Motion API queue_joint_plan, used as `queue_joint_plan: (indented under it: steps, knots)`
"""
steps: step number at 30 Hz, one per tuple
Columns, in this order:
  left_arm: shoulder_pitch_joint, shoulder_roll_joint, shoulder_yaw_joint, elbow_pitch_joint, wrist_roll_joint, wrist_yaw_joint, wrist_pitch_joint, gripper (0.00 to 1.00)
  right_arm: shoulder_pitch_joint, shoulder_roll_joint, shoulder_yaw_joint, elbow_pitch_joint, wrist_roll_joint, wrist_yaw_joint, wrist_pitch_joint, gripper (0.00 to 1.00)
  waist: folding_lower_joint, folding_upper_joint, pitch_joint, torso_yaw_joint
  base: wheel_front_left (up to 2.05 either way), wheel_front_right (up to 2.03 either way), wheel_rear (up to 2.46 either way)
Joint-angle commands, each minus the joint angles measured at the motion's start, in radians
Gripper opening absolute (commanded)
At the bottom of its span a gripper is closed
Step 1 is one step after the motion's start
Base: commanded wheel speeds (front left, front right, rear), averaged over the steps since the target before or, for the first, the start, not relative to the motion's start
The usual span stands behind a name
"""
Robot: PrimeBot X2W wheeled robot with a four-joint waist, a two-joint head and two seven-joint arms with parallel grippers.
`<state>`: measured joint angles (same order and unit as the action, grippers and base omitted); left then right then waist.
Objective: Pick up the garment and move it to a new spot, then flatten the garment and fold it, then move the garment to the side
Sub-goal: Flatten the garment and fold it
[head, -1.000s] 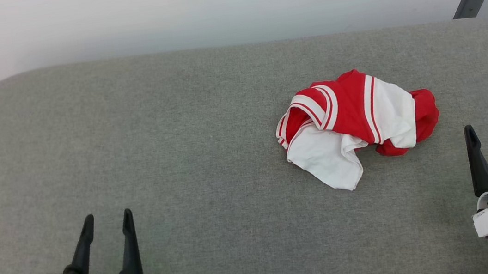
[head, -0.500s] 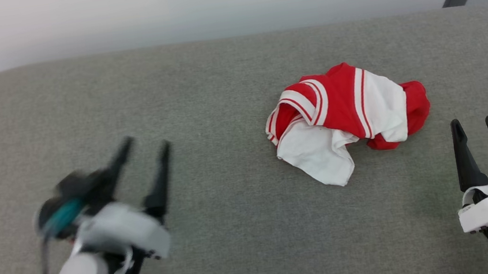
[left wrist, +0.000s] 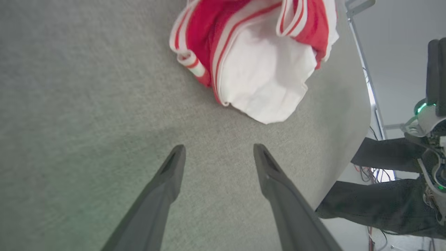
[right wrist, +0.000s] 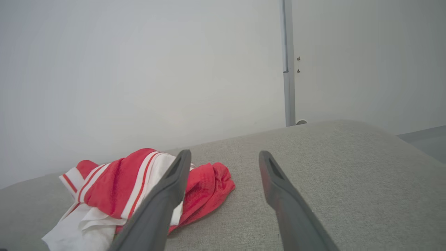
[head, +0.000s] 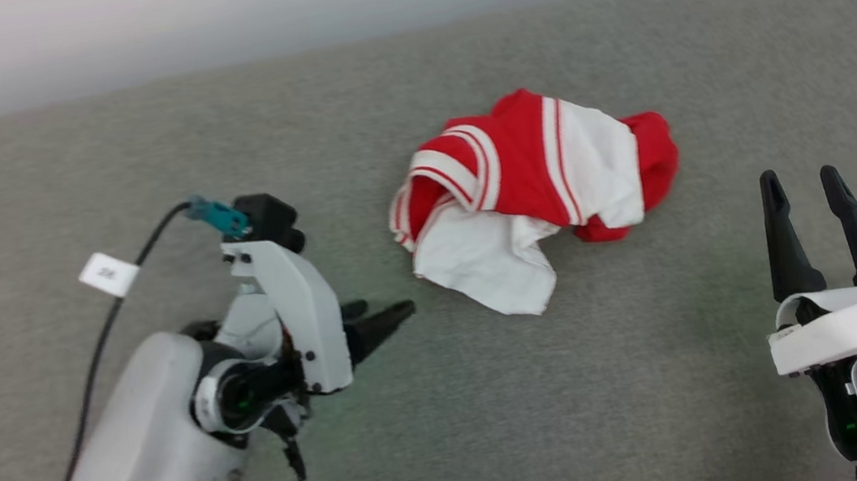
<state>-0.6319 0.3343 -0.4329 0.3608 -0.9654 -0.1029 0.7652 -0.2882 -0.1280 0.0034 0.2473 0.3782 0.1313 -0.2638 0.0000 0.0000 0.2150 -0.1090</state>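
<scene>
Grey fabric surface (head: 139,145); garment (head: 527,179) crumpled, red, white, striped trim; left fingers (left wrist: 277,184), right fingers (head: 785,246) spread, empty.

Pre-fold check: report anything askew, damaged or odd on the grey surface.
The garment lies crumpled in a heap on the grey surface, not spread flat; nothing else stands out.

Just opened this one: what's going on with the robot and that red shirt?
The garment lies crumpled on the grey padded surface, not yet picked up. The left gripper is open and turned sideways, its fingers pointing at the garment's white sleeve, close but not touching. The right gripper is also open, upright off to the garment's right and apart from it. Neither gripper holds anything.
</scene>
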Motion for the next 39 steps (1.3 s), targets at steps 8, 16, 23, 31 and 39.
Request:
queue_joint_plan:
  steps: [8, 16, 23, 31, 39]
  knots:
    - [-0.056, -0.051, -0.018, 0.118, 0.002, 0.003, -0.02, 1.0, -0.029, 0.029, -0.023, -0.007, 0.015, -0.001, -0.001, 1.0, 0.0, 0.0, 0.11, -0.146, 0.0, 0.0, 0.0]
    - [-0.101, -0.071, -0.021, 0.204, -0.014, -0.007, -0.021, 1.0, -0.029, 0.047, -0.023, -0.008, 0.018, -0.001, -0.001, 1.0, 0.0, 0.0, 0.126, -0.183, 0.0, 0.0, 0.0]
    - [-0.114, -0.028, -0.063, 0.218, 0.005, -0.02, -0.005, 0.0, -0.028, 0.055, -0.032, -0.006, 0.011, -0.001, -0.001, 1.0, 0.0, 0.0, 0.121, -0.171, 0.0, 0.0, 0.0]
    - [-0.153, 0.138, -0.015, 0.159, -0.007, -0.023, 0.021, 0.0, -0.019, 0.06, -0.042, -0.01, 0.009, -0.001, -0.001, 1.0, 0.0, 0.0, 0.111, -0.129, 0.0, 0.0, 0.0]
    - [-0.207, 0.284, 0.008, 0.112, 0.062, 0.029, 0.049, 0.0, -0.027, 0.063, -0.029, -0.007, 0.01, -0.001, -0.001, 1.0, 0.0, 0.0, 0.108, -0.107, 0.0, 0.0, 0.0]
